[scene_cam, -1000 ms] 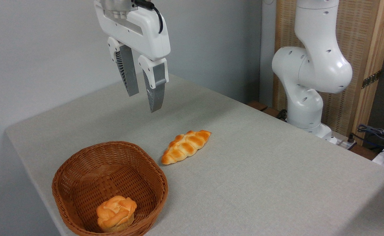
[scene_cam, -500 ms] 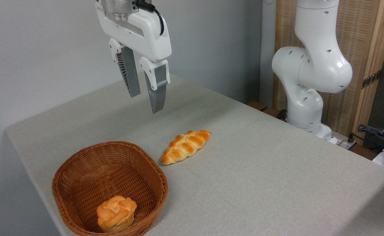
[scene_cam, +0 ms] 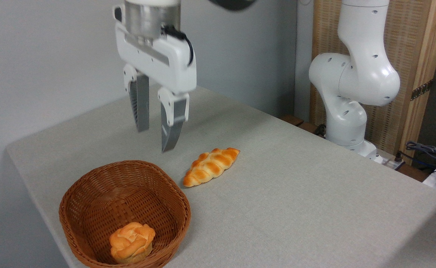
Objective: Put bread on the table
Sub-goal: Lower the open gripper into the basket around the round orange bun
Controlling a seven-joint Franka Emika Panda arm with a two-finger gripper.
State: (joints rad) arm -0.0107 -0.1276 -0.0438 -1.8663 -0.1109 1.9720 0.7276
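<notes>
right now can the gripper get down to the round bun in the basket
Probably yes. The gripper hangs open and empty above the basket, whose top is uncovered. The bun sits alone by the near wall, so the rim there may crowd one finger.

One fixed camera looks down across the table (scene_cam: 296, 208) from nearby.

Below your gripper (scene_cam: 154, 139), lower left of frame, the basket (scene_cam: 91, 193) wall rings the bread (scene_cam: 132, 242); only its top is open. The braided loaf (scene_cam: 211, 166) lies just right.
</notes>
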